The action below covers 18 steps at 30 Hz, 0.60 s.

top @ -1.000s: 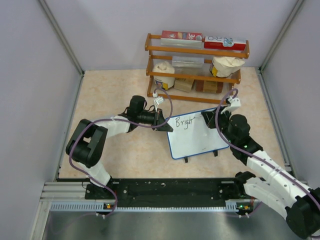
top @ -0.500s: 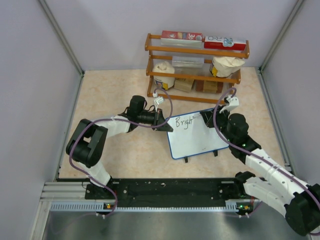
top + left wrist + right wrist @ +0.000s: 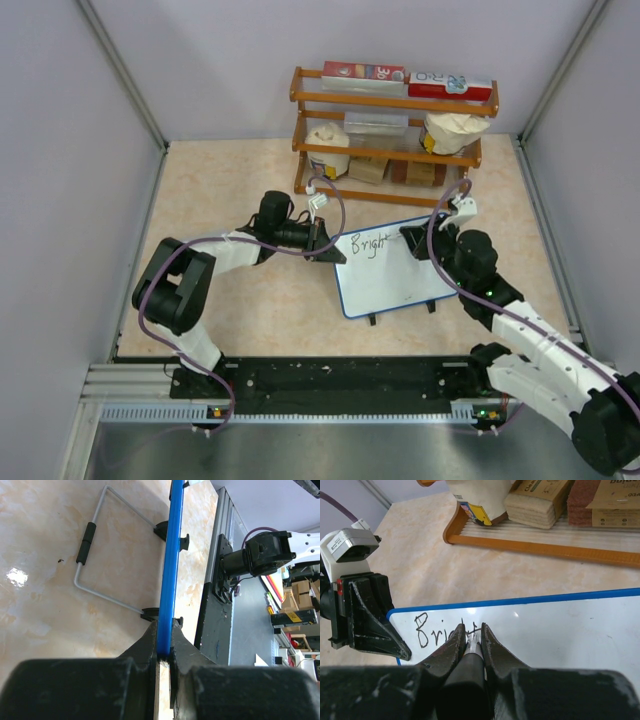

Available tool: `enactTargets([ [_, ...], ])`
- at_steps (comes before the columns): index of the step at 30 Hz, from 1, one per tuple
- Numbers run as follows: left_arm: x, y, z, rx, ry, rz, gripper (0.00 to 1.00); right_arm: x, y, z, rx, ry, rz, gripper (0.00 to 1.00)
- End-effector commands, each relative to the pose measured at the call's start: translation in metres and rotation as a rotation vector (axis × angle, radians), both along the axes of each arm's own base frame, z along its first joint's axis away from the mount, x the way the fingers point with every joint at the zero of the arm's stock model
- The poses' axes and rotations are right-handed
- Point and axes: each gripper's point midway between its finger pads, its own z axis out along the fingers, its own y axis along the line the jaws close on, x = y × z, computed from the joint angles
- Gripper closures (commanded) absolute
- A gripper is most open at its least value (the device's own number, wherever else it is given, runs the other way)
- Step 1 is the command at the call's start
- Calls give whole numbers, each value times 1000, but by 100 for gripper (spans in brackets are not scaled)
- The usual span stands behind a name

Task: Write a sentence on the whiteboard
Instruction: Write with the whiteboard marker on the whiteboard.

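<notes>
The whiteboard (image 3: 395, 282) stands tilted on the table with a blue rim and black feet. Its top left carries black lettering, the start of the sentence (image 3: 367, 244), reading "Bright". My left gripper (image 3: 328, 248) is shut on the board's left edge; in the left wrist view the blue rim (image 3: 172, 555) runs straight out from between the left gripper's (image 3: 164, 630) fingers. My right gripper (image 3: 471, 630) is shut on a black marker (image 3: 470, 667). The marker tip rests on the board (image 3: 560, 630) at the end of the lettering (image 3: 432, 632).
A wooden rack (image 3: 395, 130) with boxes, bags and sponges stands just behind the board. A wire stand (image 3: 95, 545) with a black grip lies behind the board on the table. A black metal rail (image 3: 330, 380) runs along the near edge.
My right gripper with the marker has shifted a little to the left along the board's top line. The left gripper and the board have stayed still.
</notes>
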Motion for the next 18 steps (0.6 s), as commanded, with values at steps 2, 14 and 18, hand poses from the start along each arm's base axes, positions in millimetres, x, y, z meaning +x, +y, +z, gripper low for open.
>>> enactTargets([
  [2, 8, 5, -38, 115, -47, 43, 100, -4, -2, -3, -1, 0, 9, 100],
  [14, 8, 5, -38, 115, -47, 44, 100, -9, -5, -12, -9, 20, 6, 100],
  [18, 9, 5, -37, 114, -48, 44, 100, -9, -7, -12, -16, 20, -2, 100],
])
